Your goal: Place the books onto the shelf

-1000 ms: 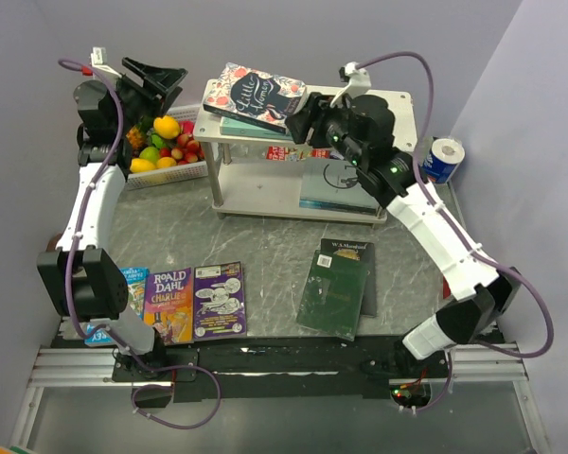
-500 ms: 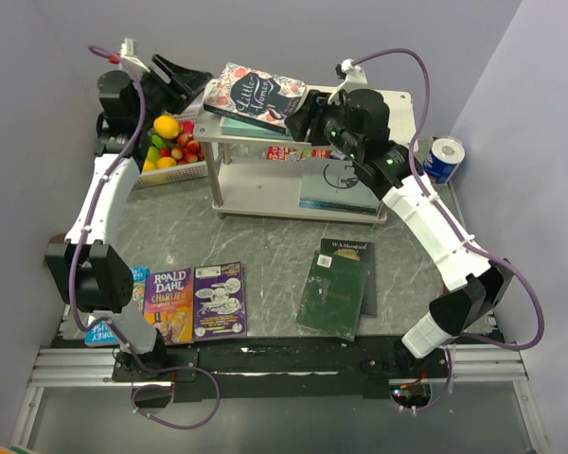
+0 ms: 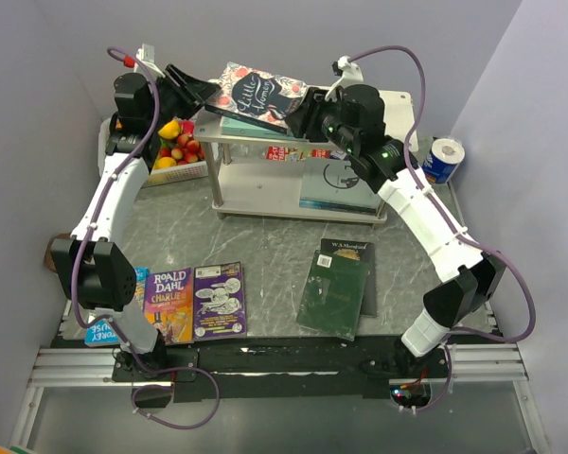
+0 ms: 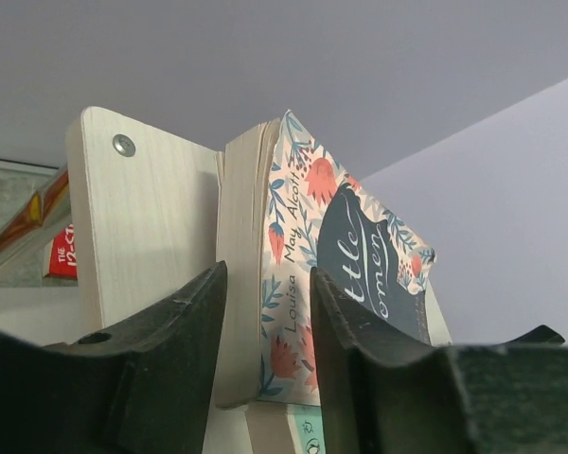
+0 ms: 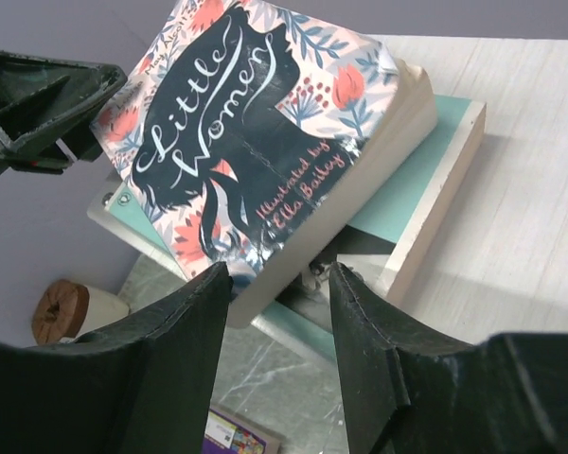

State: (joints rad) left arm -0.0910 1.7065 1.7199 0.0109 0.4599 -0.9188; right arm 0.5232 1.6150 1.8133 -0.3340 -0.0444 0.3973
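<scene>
A flowered-cover book (image 3: 260,95) lies tilted on a teal book (image 3: 237,124) on the top board of the shelf (image 3: 256,184). The left gripper (image 3: 206,93) meets its left corner and the right gripper (image 3: 308,109) its right edge. Whether either pair of fingers actually pinches it is hard to tell from above. A fruit basket (image 3: 175,171) sits just left of the shelf. On the desk (image 3: 265,246), a dark green book (image 3: 336,288) lies right of centre. An orange Roald Dahl book (image 3: 168,303) and a purple cartoon book (image 3: 218,298) lie side by side at the near left.
</scene>
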